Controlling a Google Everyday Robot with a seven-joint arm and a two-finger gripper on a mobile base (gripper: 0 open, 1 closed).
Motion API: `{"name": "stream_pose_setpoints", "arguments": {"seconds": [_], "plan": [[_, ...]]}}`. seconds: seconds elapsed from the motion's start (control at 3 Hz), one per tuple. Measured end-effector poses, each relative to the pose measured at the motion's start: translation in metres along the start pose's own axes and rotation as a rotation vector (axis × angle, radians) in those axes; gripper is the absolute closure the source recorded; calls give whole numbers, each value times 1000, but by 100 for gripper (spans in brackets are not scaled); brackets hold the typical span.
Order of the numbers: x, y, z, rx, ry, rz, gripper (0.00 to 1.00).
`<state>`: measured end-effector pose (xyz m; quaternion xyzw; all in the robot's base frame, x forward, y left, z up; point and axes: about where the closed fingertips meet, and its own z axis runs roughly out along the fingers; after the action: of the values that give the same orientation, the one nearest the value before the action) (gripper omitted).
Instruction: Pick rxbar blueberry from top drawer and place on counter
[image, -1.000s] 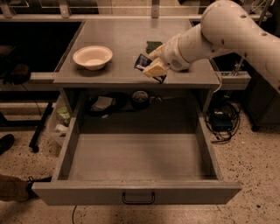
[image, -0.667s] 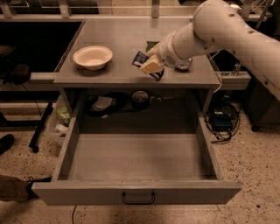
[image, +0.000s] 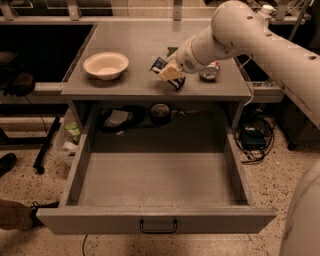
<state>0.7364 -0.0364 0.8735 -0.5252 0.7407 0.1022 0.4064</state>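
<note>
My gripper (image: 170, 74) is over the counter (image: 130, 50), near its front middle, and is shut on the rxbar blueberry (image: 166, 73). The bar is dark blue and glossy, and it sticks out to both sides of the tan fingers (image: 171, 73). It hangs just above the counter top; I cannot tell if it touches. The top drawer (image: 157, 177) is pulled fully out below, its grey floor bare in front, its dark handle (image: 158, 226) on the front panel.
A cream bowl (image: 106, 65) sits on the counter's left part. A can (image: 210, 71) stands right of the gripper, partly behind the arm. Dark items lie in the back of the drawer (image: 150, 115). Cables lie on the floor at right (image: 255, 140).
The gripper with the bar has moved left and a little farther back over the counter.
</note>
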Motion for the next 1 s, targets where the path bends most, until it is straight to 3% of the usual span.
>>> {"name": "stream_pose_setpoints", "arguments": {"seconds": [1.0], "plan": [[-1, -20, 16, -12, 36, 41, 34]]}}
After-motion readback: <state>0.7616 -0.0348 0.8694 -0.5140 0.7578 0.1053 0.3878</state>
